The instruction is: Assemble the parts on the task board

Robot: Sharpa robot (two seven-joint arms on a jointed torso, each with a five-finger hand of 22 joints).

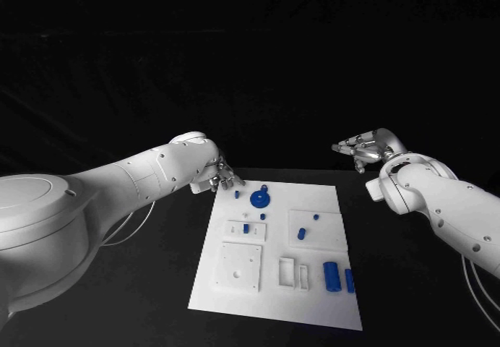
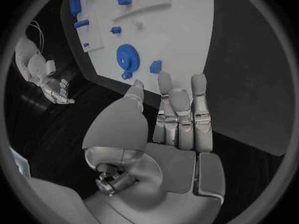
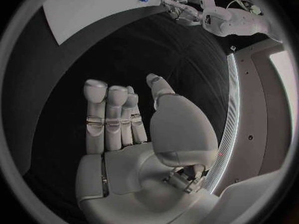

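Note:
The white task board (image 1: 273, 307) lies in the middle of the black table. On its far end sit a blue gear (image 1: 261, 198) and a small blue block (image 1: 238, 193). Small blue pieces (image 1: 301, 233) stand in the middle, and two blue cylinders (image 1: 332, 275) lie near its right edge. My left hand (image 1: 221, 179) hovers at the board's far left corner, fingers straight and apart, holding nothing; the gear (image 2: 127, 56) and block (image 2: 156, 66) lie just beyond its fingertips (image 2: 165, 79). My right hand (image 1: 363, 150) is raised off the board's far right corner, also holding nothing (image 3: 124, 119).
Raised white fixtures sit on the board: a square plate (image 1: 240, 266) and a slotted block (image 1: 292, 273). Black table surface surrounds the board (image 3: 93, 10) on all sides. The left wrist view also shows my right hand (image 2: 59, 92) off the board's edge.

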